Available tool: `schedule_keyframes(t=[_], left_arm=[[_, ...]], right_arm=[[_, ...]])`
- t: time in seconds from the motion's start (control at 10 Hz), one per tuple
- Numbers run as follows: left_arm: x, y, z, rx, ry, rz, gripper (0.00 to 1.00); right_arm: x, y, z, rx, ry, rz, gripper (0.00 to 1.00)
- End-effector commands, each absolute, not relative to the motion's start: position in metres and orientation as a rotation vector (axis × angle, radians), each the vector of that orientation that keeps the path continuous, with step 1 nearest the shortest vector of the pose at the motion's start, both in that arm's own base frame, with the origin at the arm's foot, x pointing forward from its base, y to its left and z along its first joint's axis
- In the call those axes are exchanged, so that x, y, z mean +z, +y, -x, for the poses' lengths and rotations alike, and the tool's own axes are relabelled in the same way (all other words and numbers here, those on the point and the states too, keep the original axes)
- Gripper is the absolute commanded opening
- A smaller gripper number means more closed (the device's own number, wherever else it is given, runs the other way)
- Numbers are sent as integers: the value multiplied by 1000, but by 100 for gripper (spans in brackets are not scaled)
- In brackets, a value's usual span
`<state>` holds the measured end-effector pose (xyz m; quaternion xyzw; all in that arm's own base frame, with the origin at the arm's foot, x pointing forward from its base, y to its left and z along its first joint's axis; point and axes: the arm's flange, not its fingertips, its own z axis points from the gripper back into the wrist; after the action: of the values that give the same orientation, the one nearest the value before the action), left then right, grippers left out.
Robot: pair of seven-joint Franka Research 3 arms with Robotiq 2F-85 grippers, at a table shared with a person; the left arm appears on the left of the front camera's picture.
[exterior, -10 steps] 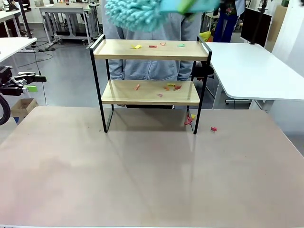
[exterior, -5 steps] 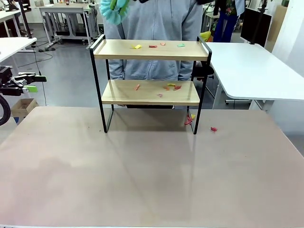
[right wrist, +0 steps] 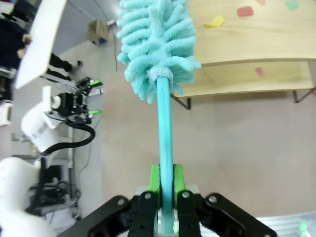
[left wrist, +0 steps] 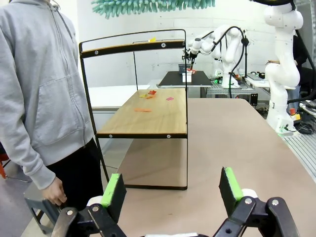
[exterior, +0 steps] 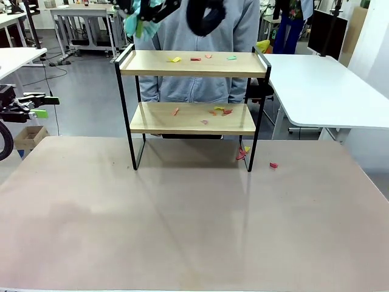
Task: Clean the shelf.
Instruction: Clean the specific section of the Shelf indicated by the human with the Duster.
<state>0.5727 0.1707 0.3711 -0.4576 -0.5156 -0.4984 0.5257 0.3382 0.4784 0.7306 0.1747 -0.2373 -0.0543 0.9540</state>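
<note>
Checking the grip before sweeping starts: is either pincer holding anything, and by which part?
The right pincer grips the fluffy teal duster by its thin handle; the left pincer is open and empty.

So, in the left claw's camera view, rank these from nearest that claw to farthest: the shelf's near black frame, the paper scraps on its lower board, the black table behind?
1. Near black frame of the shelf, straight ahead of the left claw.
2. Paper scraps, farther along the lower board.
3. Black table, well behind the shelf.
</note>
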Motion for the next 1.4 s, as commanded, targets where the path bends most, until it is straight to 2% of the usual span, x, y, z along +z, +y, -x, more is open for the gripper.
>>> schedule_keyframes(t=[0.0,0.6,1.1,1.3], left_arm=[[375,171,-571,-1196,-1240,1091,100],[375,171,-571,-1196,-1240,1091,100],[375,171,-571,-1196,-1240,1091,100],[375,171,-571,-1196,-1240,1091,100]], right_arm=[[754,514,-355,-124,-491,-339,13],[725,545,-382,-128,-436,-279,13],[701,534,-385,-148,-341,-229,13],[693,528,-383,-115,-365,-225,13]])
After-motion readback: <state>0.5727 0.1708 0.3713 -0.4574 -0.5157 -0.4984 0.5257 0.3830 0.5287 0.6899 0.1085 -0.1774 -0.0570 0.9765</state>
